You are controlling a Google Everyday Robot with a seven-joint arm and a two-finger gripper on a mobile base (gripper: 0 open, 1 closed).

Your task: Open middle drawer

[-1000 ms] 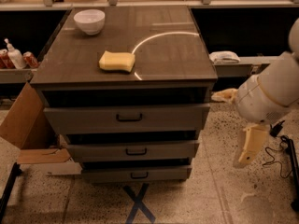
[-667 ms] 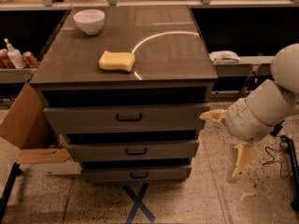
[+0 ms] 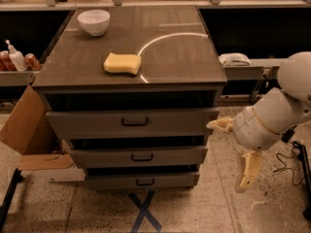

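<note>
The middle drawer (image 3: 97, 158) is the mid-sized grey front in a stack of three, with a small dark bar handle (image 3: 142, 157) at its centre. It sits between the taller top drawer (image 3: 87, 124) and the shorter bottom drawer (image 3: 112, 181). My gripper (image 3: 225, 156) hangs to the right of the cabinet at about the middle drawer's height, apart from it. It is open and empty. One cream finger (image 3: 219, 125) points left toward the cabinet's right edge and the other finger (image 3: 248, 171) points down at the floor.
A yellow sponge (image 3: 122, 63) and a white bowl (image 3: 94, 22) lie on the cabinet top (image 3: 175, 57). A cardboard box (image 3: 26, 130) leans at the cabinet's left. Cans and a bottle (image 3: 17, 58) stand on a left shelf. Cables (image 3: 286, 166) lie on the floor at right.
My arm has moved lower, keeping the gripper close to the cabinet's right side. The drawers have not moved.
</note>
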